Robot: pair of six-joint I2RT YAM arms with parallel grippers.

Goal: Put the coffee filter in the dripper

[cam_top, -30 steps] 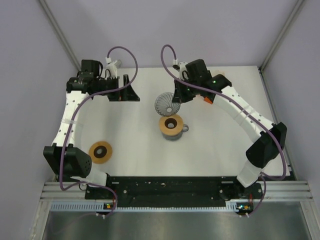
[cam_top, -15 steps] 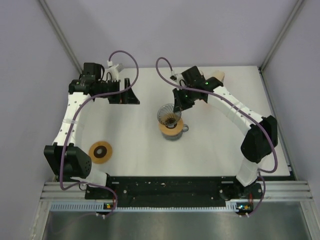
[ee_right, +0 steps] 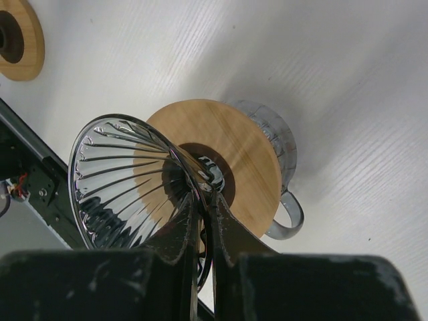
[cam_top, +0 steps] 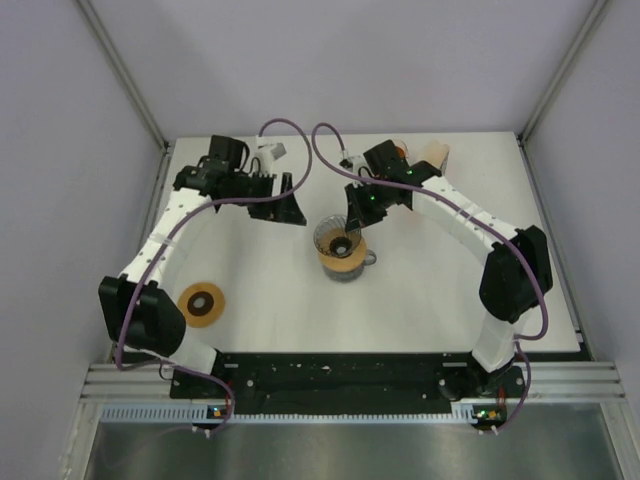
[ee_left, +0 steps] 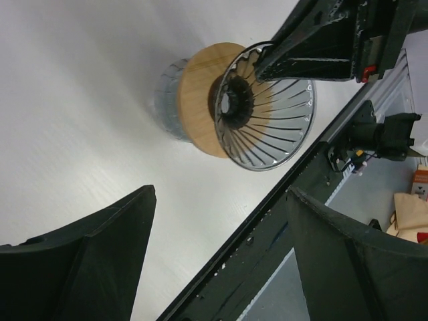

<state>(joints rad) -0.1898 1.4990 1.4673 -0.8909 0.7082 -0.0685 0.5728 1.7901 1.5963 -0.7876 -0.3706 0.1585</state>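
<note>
Although no white paper filter shows, your right tool (ee_right: 200,204) is clamped on a clear ribbed cone (ee_right: 114,174), tilted over the dripper (ee_right: 241,154); the left tool (ee_left: 221,194) gapes empty left of it. Expect glass: stiff, slick, breakable, so hold its wall gently.

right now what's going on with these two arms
The right gripper is shut on the wall of the clear ribbed filter cone. It holds the cone tilted, with the narrow end at the centre hole of the dripper, a glass vessel with a wooden top. The cone is not yet seated level. The left gripper is open and empty, off to the left. A second wooden ring lies on the table near the left arm's base.
</note>
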